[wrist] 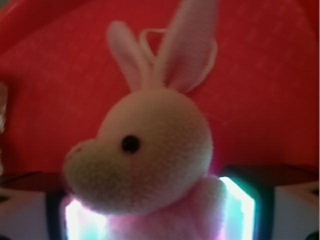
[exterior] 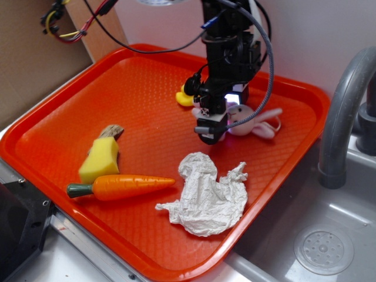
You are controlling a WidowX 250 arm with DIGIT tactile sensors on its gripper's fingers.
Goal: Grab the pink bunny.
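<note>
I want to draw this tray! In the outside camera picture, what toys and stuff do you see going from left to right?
Yellow sponge → orange carrot → yellow duck → crumpled white paper → pink bunny → grey faucet. The robot's gripper hangs over the bunny, so it gets no place of its own.

We're at a toy kitchen set up as a robot lab: a grey faucet point(exterior: 346, 117) over a grey sink point(exterior: 317, 247) with a drain, an orange tray point(exterior: 135, 88) alongside, loose coloured wires point(exterior: 64, 23) in front of a cardboard wall point(exterior: 29, 64).
</note>
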